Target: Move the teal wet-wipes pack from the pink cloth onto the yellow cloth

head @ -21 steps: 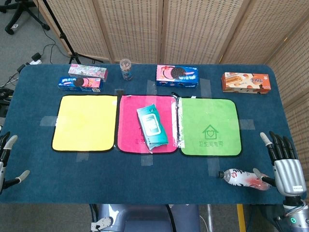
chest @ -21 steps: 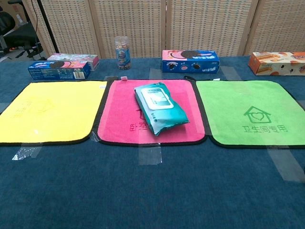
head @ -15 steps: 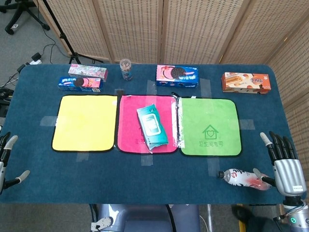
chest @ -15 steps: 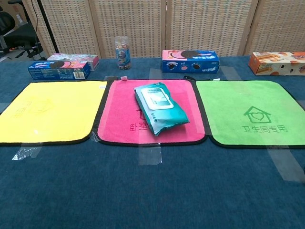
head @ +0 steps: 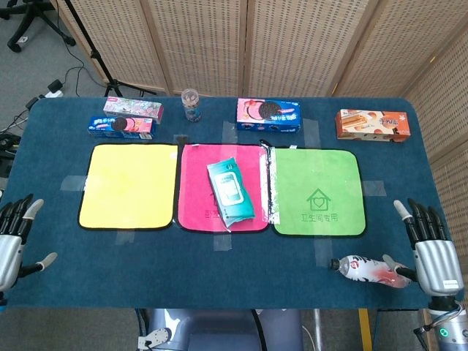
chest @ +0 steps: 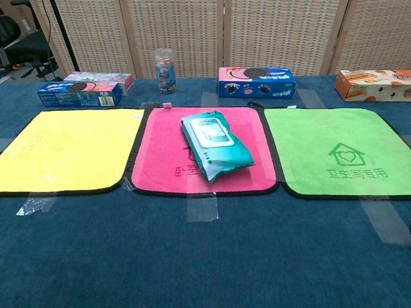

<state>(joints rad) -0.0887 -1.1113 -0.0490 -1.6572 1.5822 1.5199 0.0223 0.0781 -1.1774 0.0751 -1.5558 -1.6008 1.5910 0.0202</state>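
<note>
Right hand: the right hand (head: 433, 252) is hovering at the near right corner of the tabletop (head: 219, 281), palm-back up, fingers (head: 420, 218) spread and extended, gripping nothing.
Bottle: a small bottle (head: 369, 269) is lying on its side just inboard of the right hand's thumb; whether the two are touching, I cannot tell.
Left hand: the left hand (head: 10, 245) is sitting at the near left edge, fingers (head: 18, 216) apart and pointing away from the robot, thumb sticking out sideways, holding nothing.
Change: the left hand is now showing further into the head view than a moment ago, nudged inward and forward; the right hand is staying where it was.
Open room: bare blue cloth is lying ahead of both sets of fingertips, up to the near hems of the cloths.
Yellow cloth: the yellow cloth (head: 130, 186) is lying ahead and inboard of the left fingers, its surface bare.
Wipes pack: the teal wet-wipes pack (head: 229, 191) is resting on the pink cloth (head: 197, 183), well apart from both hands, unmoved.
Green cloth: the green cloth (head: 316, 191) is lying ahead and inboard of the right fingers.
Far edge: the snack boxes (head: 269, 115) and a small jar (head: 191, 105) are standing beyond the cloths.
</note>
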